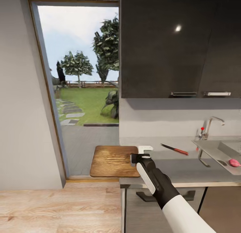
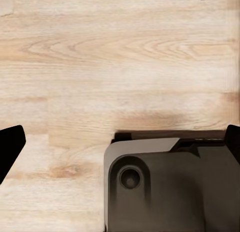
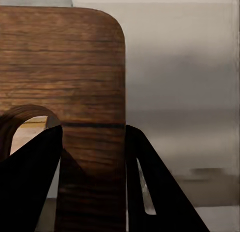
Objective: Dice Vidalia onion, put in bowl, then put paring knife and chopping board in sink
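Note:
My right gripper is shut on the right end of the brown wooden chopping board, which it holds level and which sticks out past the countertop's left end. In the right wrist view the board sits between both dark fingers. A white piece peeks out just behind that gripper. The red-handled paring knife lies on the countertop to the right. The pink onion lies in the sink. My left gripper is open over light wood floor.
Dark wall cabinets hang above the countertop. A chrome tap stands behind the sink. An open doorway to a garden lies to the left. Part of my dark base shows under the left gripper.

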